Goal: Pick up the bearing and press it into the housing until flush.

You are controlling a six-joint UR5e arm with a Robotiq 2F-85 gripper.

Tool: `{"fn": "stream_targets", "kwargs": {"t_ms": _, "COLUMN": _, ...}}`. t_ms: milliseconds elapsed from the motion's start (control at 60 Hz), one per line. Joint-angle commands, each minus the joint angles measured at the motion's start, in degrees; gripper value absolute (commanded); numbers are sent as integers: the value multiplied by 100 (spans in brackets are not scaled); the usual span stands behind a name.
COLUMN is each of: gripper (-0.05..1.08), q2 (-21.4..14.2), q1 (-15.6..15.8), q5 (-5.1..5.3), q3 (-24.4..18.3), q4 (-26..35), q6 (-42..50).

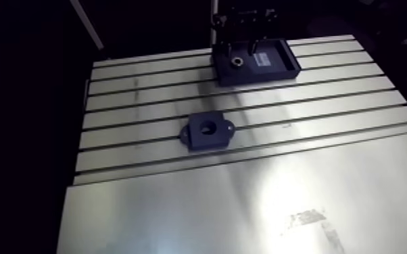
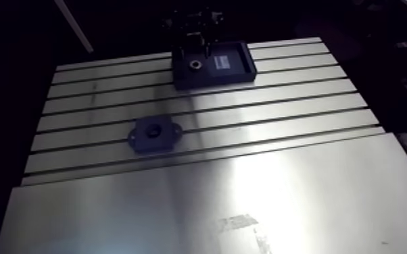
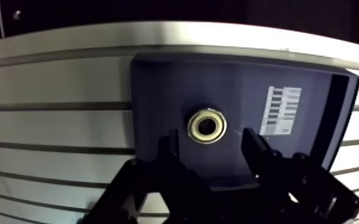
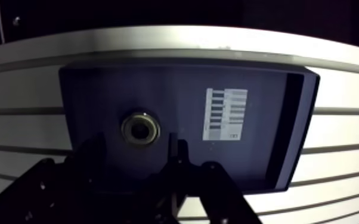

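Note:
The bearing (image 3: pixel 207 125), a small metal ring with a dark bore, lies flat in a shallow dark tray (image 3: pixel 158 89) at the far end of the table. My gripper (image 3: pixel 212 148) hangs over the tray, open, with its two dark fingertips (image 3: pixel 171 149) apart on either side of the bearing and nothing held between them. In the arm view the gripper (image 1: pixel 240 46) stands above the tray (image 1: pixel 291 64), over the bearing (image 1: pixel 236 64). The dark housing (image 1: pixel 207 130), a block with a round bore and side lugs, sits apart on the slotted table, nearer the camera.
A white printed label (image 3: pixel 283 110) is stuck inside the tray beside the bearing. The tray has a raised rim. Parallel slots run across the aluminium table (image 1: pixel 145 88), and a smooth plate (image 1: pixel 247 209) covers the near part.

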Motion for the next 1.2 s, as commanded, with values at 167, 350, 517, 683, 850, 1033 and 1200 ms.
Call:
{"fn": "stream_targets", "kwargs": {"t_ms": 167, "gripper": 36, "q2": 70, "q1": 1, "q5": 13, "q3": 43, "q4": -155, "q6": 5}}
{"fn": "stream_targets", "kwargs": {"t_ms": 350, "gripper": 36, "q2": 98, "q1": 1, "q5": -2, "q3": 52, "q4": -216, "q6": 5}}
{"fn": "stream_targets", "kwargs": {"t_ms": 517, "gripper": 36, "q2": 98, "q1": 9, "q5": 5, "q3": 70, "q4": -226, "q6": 5}}
{"fn": "stream_targets", "kwargs": {"t_ms": 683, "gripper": 36, "q2": 121, "q1": 3, "q5": -4, "q3": 70, "q4": -226, "q6": 5}}
{"fn": "stream_targets", "kwargs": {"t_ms": 850, "gripper": 36, "q2": 133, "q1": 10, "q5": 4, "q3": 87, "q4": -226, "q6": 5}}
{"fn": "stream_targets", "kwargs": {"t_ms": 1033, "gripper": 36, "q2": 133, "q1": 10, "q5": 5, "q3": 87, "q4": -226, "q6": 5}}
{"fn": "stream_targets", "kwargs": {"t_ms": 1200, "gripper": 38, "q2": 134, "q1": 10, "q5": 5, "q3": 96, "q4": -228, "q6": 5}}
